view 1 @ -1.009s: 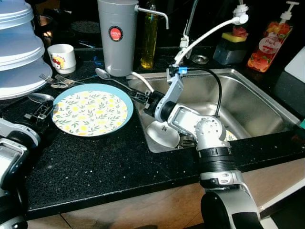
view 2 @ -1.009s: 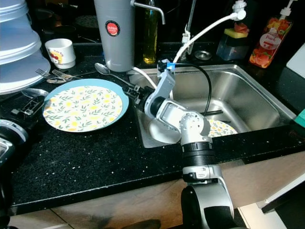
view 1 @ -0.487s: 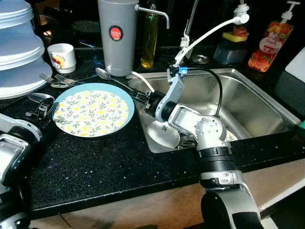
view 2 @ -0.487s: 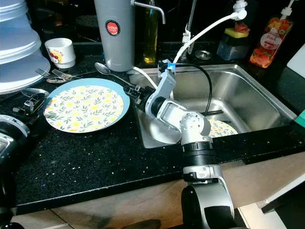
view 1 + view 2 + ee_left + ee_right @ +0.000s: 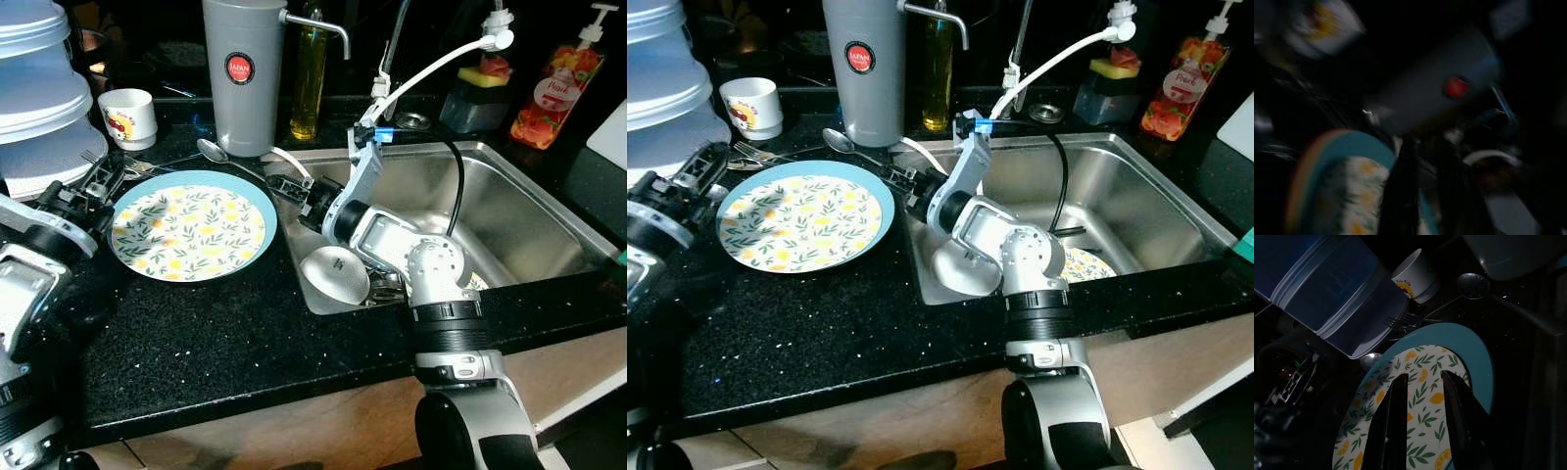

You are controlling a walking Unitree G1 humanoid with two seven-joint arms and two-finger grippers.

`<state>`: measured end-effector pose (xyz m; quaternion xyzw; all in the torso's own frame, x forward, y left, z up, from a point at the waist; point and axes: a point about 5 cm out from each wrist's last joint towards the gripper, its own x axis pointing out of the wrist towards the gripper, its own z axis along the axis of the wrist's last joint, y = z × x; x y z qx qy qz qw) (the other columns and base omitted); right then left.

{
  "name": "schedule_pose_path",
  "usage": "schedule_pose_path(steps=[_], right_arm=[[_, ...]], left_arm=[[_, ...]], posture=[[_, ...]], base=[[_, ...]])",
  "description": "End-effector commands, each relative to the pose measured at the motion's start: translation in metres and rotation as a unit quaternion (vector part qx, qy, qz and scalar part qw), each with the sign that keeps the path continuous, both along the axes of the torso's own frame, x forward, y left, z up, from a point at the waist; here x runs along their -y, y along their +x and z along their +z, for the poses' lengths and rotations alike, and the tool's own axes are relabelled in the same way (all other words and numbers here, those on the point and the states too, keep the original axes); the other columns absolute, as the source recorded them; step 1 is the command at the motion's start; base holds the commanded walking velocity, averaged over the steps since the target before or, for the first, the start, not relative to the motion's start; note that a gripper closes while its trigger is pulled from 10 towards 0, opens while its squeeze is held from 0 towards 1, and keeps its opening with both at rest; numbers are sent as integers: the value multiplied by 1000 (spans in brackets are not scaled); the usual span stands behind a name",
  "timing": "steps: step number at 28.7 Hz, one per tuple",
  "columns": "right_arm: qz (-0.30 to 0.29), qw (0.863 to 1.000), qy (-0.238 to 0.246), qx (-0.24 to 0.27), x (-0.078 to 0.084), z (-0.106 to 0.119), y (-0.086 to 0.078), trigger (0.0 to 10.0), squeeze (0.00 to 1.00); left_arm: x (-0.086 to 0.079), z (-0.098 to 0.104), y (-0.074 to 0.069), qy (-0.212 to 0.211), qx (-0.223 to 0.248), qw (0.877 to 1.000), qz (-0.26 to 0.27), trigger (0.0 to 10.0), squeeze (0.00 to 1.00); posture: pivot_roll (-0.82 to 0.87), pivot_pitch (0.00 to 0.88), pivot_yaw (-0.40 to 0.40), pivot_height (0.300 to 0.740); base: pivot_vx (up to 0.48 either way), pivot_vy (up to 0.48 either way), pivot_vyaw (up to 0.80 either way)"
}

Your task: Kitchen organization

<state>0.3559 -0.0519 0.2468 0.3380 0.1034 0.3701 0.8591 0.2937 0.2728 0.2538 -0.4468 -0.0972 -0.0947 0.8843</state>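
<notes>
A blue-rimmed plate with a lemon and leaf print (image 5: 191,227) lies flat on the black counter, left of the sink. My right gripper (image 5: 277,183) reaches out over the sink's left edge and hovers just off the plate's right rim. It is open with nothing between its fingers (image 5: 1396,421), and the plate (image 5: 1420,431) lies beyond them. My left gripper (image 5: 104,178) hangs above the counter at the plate's upper left rim, close to two forks (image 5: 118,162). The left wrist view is dark and blurred.
A spoon (image 5: 211,150), a grey flask (image 5: 240,73), an oil bottle (image 5: 307,69) and a white cup (image 5: 127,113) stand behind the plate. Stacked white containers (image 5: 39,88) sit at far left. The steel sink (image 5: 509,157) holds a metal bowl (image 5: 335,274) and another printed plate (image 5: 1080,262).
My left arm has risen and swung in from the plate's left side to its upper left rim by the forks. My right gripper has lifted slightly off the plate's right rim.
</notes>
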Motion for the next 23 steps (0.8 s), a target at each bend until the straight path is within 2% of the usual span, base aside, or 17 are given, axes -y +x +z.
schedule_pose_path(steps=[1,2,3,4,8,9,10,11,12,15,18,19,23], right_arm=[[-2,1000,1,4,3,2,0,10000,0],[-2,1000,1,4,3,2,0,10000,0],[-1,1000,0,4,3,1,0,10000,0],[-1,1000,0,4,3,1,0,10000,0],[-1,1000,-1,4,4,1,0,10000,0],[-1,1000,-1,4,4,0,0,10000,0],[-1,1000,-2,3,5,0,0,10000,0],[-1,1000,-2,3,5,0,0,10000,0],[-1,1000,-3,3,5,-1,0,10000,0],[-1,1000,-3,3,4,-2,0,10000,0],[1,1000,-5,2,3,-3,0,10000,0],[1,1000,-6,2,3,-3,0,10000,0],[0,1000,-7,2,4,-4,0,10000,0]], left_arm=[[-14,-1,4,9,-46,998,49,10000,1000],[-14,-1,4,9,-46,998,49,10000,1000],[-26,-9,6,-8,-103,991,88,10000,1000],[-31,-11,6,-17,-122,987,105,10000,1000],[-35,-11,4,-43,-149,982,110,10000,1000],[-34,-8,3,-50,-148,982,101,10000,965],[-31,-6,2,-51,-150,983,95,10000,59],[-31,-6,2,-51,-150,983,95,10000,59],[-28,-6,2,-45,-152,983,89,10000,0],[-25,-7,1,-47,-154,984,79,10000,0],[-19,-17,2,-73,-175,980,65,10000,0],[-19,-24,3,-85,-193,975,73,10000,0],[-15,-33,5,-93,-221,969,65,10000,0]], posture=[[104,4,-67,740],[104,4,-67,740],[104,4,-67,740],[107,4,-66,740],[113,5,-69,740],[113,5,-69,740],[120,4,-68,740],[120,4,-68,740],[120,4,-68,740],[120,4,-68,740],[124,0,-67,740],[124,0,-67,740],[124,0,-67,740]], base=[[0,0,0],[0,0,0],[0,0,0],[0,0,0],[0,0,0],[0,0,0],[0,0,0],[0,0,0],[0,0,0],[0,0,0],[0,0,0],[0,0,0],[0,0,0]])
